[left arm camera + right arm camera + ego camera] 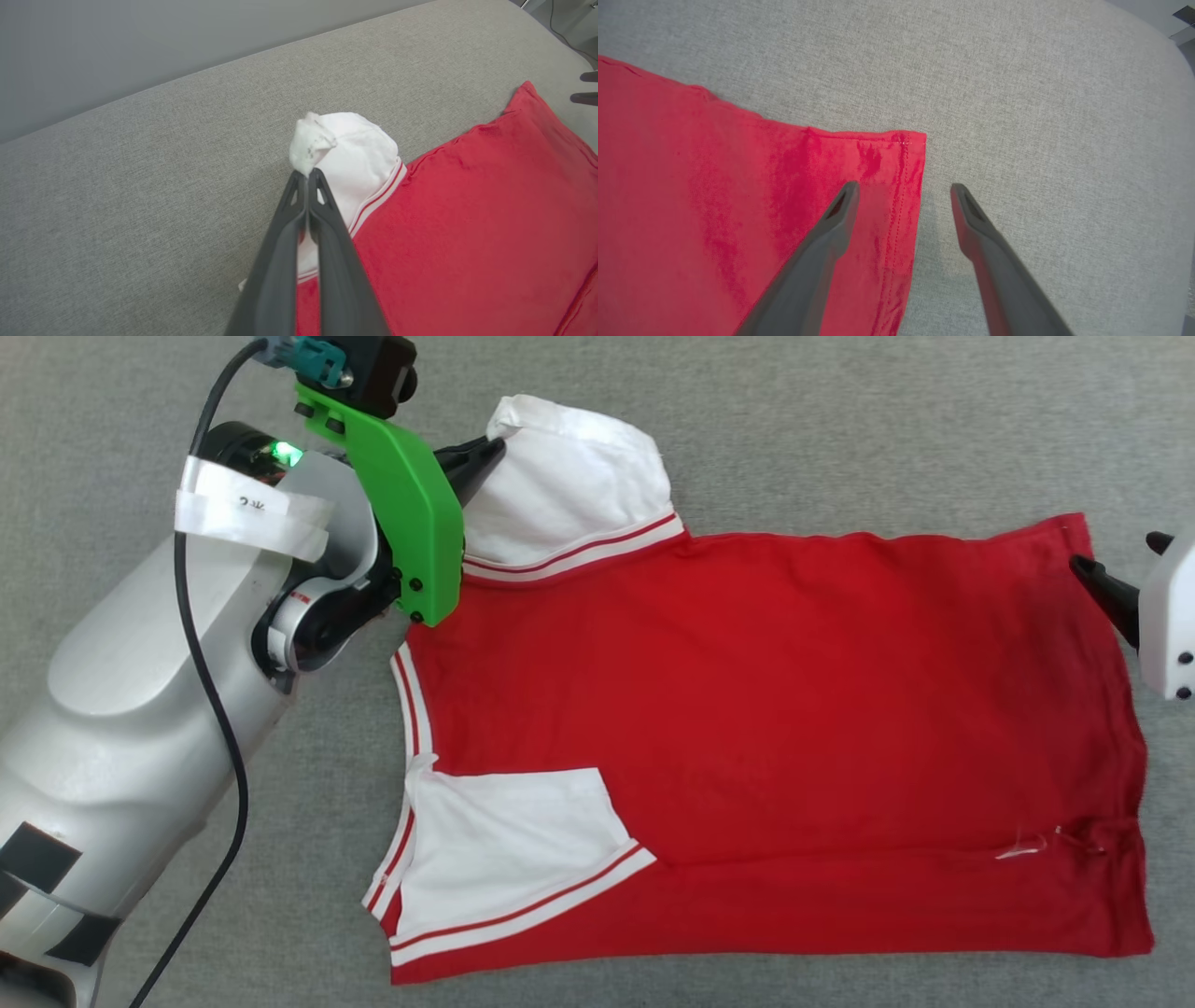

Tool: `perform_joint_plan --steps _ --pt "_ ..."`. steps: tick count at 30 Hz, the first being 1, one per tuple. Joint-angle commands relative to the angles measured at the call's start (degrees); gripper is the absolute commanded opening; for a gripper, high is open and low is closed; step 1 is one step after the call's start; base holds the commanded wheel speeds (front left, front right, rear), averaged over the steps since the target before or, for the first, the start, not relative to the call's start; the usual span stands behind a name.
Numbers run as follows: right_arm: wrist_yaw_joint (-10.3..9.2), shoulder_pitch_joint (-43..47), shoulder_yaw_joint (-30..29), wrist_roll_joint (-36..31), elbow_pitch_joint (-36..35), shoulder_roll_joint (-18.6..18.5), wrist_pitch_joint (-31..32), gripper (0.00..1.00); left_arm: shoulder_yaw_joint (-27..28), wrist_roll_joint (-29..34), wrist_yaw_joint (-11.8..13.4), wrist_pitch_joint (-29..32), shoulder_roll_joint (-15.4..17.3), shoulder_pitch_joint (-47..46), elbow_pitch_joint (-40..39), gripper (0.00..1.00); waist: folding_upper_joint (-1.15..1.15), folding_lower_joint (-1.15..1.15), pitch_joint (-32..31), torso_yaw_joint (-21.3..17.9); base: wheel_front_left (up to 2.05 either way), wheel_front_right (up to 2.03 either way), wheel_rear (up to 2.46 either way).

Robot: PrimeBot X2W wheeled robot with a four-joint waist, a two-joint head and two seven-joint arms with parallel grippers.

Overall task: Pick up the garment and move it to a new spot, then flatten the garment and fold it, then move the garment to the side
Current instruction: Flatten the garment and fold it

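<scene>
The shirt (747, 728) lies spread on the grey fabric surface (840, 429), with its near white sleeve (504, 840) folded onto the red body. The left end effector (308, 175) is clamped on the far sleeve (569, 485) (its tip bunched). The right end effector (904, 187) is apart, one finger over the hem corner and one over bare surface.

Body of the garment (747, 709) plain red; sleeves (569, 485) white; sleeve hems and neckline trimmed in white-red-white stripes; table (840, 429) light grey, fine woven fleck; left gripper (307, 173) jaws dark grey to black; bracket (411, 513) bright green; arm shell (140, 691) silver-grey with white tape (252, 513) and black patches; cable (210, 644) black; right gripper (903, 189) jaws dark grey, housing white.
</scene>
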Motion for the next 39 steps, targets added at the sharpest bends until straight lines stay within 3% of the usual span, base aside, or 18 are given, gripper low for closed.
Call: perform_joint_plan --steps 1,11,18,19,20,28,39 --pt "-0.06 -1.75 0.77 0.54 1.06 -0.31 0.68 1.0 -0.04 0.4 0.58 0.07 0.35 0.66 -1.04 0.0 0.0 0.0 1.72 1.86 0.0 0.0 0.0" --pt "-0.06 -8.53 6.41 -0.07 9.45 -2.26 2.73 1.0 -0.51 1.65 2.12 -0.26 0.74 0.85 -7.5 0.0 0.0 0.0 4.58 4.5 0.0 0.0 0.0" --pt "-0.06 -7.2 12.47 3.5 12.71 -2.87 5.09 0.98 -0.89 2.1 2.08 -0.94 1.0 1.34 -9.09 0.0 0.0 0.0 5.31 5.52 0.0 0.0 0.0" --pt "-0.06 -6.96 13.05 4.01 12.9 -2.96 5.27 0.43 -0.94 2.16 2.07 -1.06 1.02 1.44 -9.03 0.0 0.0 0.0 5.28 5.56 0.0 0.0 0.0" --pt "-0.06 -6.74 13.78 4.53 13.06 -3.18 5.15 0.0 -0.98 2.09 2.06 -1.19 0.99 1.62 -8.9 0.0 0.0 0.0 5.2 5.58 0.0 0.0 0.0" --pt "-0.06 -6.95 11.97 5.56 15.29 -2.73 -1.47 0.0 -0.28 2.09 2.44 -3.95 1.31 3.17 -6.03 0.0 0.0 0.0 2.99 4.79 0.0 0.0 0.0" --pt "-0.06 -3.09 6.07 5.88 17.73 -1.3 -17.48 0.0 0.3 0.08 2.49 -8.12 1.49 8.86 -2.3 0.0 0.0 0.0 -4.21 3.22 0.0 0.0 0.0"
